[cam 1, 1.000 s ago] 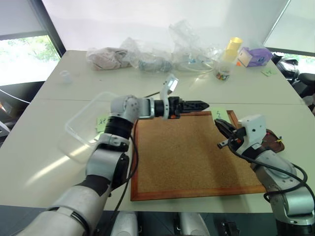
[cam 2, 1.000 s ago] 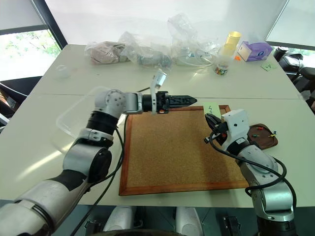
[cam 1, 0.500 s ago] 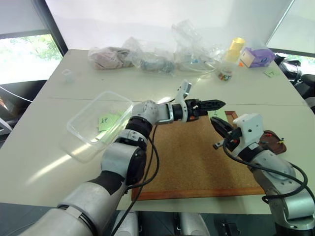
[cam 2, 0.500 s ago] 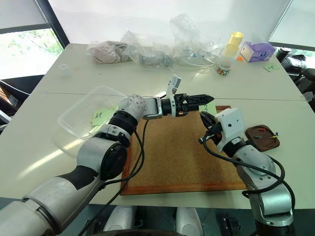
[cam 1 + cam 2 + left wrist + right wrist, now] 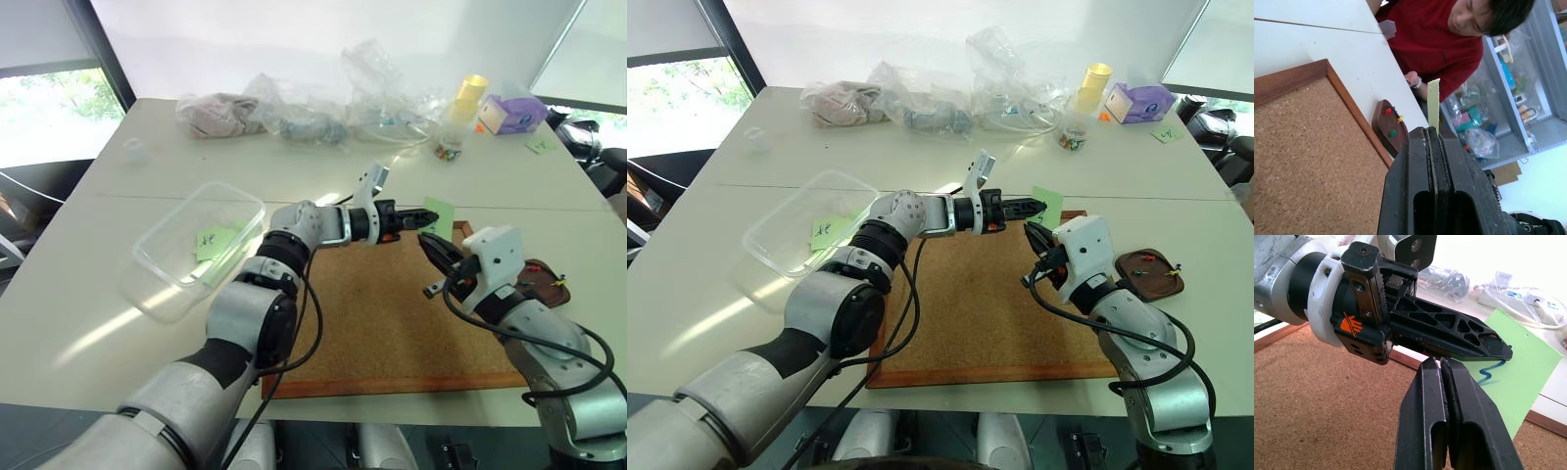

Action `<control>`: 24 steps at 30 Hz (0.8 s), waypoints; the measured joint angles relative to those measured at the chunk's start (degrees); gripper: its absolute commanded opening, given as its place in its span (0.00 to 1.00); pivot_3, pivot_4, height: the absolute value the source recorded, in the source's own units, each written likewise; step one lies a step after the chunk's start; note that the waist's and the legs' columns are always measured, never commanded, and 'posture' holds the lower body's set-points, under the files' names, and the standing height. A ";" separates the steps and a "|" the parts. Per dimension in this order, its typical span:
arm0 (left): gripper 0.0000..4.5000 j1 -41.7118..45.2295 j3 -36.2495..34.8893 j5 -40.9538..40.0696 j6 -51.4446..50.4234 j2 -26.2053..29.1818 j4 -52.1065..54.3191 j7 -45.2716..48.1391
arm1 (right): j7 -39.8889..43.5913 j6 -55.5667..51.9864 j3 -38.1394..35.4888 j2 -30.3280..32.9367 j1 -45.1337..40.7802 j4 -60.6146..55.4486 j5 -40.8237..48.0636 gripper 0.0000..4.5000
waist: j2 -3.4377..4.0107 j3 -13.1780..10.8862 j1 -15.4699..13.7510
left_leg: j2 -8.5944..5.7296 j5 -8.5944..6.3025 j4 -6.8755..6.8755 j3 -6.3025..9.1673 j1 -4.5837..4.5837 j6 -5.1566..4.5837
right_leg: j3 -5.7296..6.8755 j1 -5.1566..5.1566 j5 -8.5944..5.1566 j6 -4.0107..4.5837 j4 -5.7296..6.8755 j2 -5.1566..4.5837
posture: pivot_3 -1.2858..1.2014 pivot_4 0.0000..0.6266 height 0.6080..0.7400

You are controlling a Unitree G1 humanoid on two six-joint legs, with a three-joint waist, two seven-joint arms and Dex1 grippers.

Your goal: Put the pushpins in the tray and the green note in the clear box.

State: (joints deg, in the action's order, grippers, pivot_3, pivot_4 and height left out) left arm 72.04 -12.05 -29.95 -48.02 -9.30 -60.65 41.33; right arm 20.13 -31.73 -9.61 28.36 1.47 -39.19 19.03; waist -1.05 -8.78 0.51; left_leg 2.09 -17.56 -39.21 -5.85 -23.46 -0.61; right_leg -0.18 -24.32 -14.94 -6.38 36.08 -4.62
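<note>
The left gripper pinches the light green square paper note above the cork board's far right corner; the right gripper stays shut on the note too.

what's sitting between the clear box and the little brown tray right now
The cork board lies between the clear box and the tray. Above it, both eye views show the left gripper shut on the green note.

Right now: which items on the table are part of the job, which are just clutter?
Job:
- green note, pinched in the left gripper
- clear box, another green note inside
- tray with pushpins

Clutter:
- cork board
- plastic bags
- pin jar
- purple box
</note>
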 measured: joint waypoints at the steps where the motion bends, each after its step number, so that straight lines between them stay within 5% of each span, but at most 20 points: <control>1: 0.02 0.00 0.02 0.23 0.01 0.04 0.00 0.10 | 0.00 -0.04 0.00 0.02 0.00 -0.25 -0.04 0.00 | 0.00 0.00 0.01 | 0.00 0.00 0.00 0.00 0.00 0.00 | 0.00 0.00 0.00 0.00 0.00 0.00 | 0.52 0.24 1.00; 16: 0.02 -2.81 2.79 5.97 4.59 0.83 0.37 1.90 | -3.52 -0.91 -1.24 -2.08 1.66 -5.27 0.21 0.00 | 0.01 0.01 0.00 | 0.00 0.01 0.00 0.03 0.00 0.01 | 0.02 0.00 0.00 0.00 0.02 0.00 | 0.52 0.24 1.00; 24: 0.02 -5.73 1.73 4.52 0.34 1.18 6.49 1.05 | -11.94 -5.00 -16.59 -10.08 0.95 -3.83 10.69 0.00 | 0.02 0.01 -0.14 | 0.00 0.01 -0.02 0.04 0.00 0.01 | 0.03 0.05 0.01 -0.01 0.03 -0.04 | 0.52 0.24 1.00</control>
State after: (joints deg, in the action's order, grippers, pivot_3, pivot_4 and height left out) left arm 66.31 -10.33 -25.43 -47.68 -8.11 -54.16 42.38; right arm 8.20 -36.73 -26.20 18.29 2.42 -43.02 29.71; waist -1.03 -8.77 0.37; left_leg 2.09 -17.55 -39.22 -5.82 -23.45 -0.60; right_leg -0.15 -24.28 -14.93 -6.39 36.11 -4.66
